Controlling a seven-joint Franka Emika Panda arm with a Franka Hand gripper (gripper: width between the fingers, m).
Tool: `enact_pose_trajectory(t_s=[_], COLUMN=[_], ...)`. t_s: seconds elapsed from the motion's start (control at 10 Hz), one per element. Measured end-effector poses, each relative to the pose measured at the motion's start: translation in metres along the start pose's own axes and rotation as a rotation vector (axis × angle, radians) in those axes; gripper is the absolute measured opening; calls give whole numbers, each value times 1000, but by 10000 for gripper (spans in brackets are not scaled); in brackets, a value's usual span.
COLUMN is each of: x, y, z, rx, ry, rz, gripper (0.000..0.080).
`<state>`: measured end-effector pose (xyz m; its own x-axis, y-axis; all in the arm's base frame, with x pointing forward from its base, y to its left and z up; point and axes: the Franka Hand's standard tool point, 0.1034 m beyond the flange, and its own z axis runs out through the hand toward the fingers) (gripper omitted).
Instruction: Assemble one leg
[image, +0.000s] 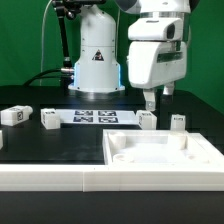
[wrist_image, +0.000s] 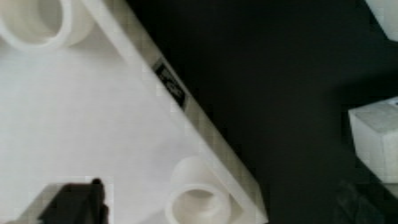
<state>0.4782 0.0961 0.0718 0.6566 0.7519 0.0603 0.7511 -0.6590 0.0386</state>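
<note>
Several small white legs with black-and-white tags lie on the black table: two at the exterior view's left (image: 15, 115) (image: 48, 120) and two just behind the tabletop (image: 147, 120) (image: 178, 122). The wide white tabletop (image: 165, 152) lies at the front right, sockets up. My gripper (image: 157, 98) hangs open and empty above the tabletop's far edge, just over the leg nearest it. In the wrist view, one black finger (wrist_image: 71, 205) is over the tabletop (wrist_image: 89, 120), a corner socket (wrist_image: 205, 205) is beside it, and a leg (wrist_image: 374, 135) lies past the edge.
The marker board (image: 95, 117) lies flat behind the legs, in front of the arm's white base (image: 97, 60). A white ledge (image: 50, 178) runs along the front of the table.
</note>
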Motion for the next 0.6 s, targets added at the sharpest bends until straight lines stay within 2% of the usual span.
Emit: enact_pose_trajectory(t_s=[0.2, 0.6], x=[5, 7], y=[-7, -9], z=[2, 3], rx=[0, 23], ry=[30, 39], rz=[204, 443], gripper=[649, 649])
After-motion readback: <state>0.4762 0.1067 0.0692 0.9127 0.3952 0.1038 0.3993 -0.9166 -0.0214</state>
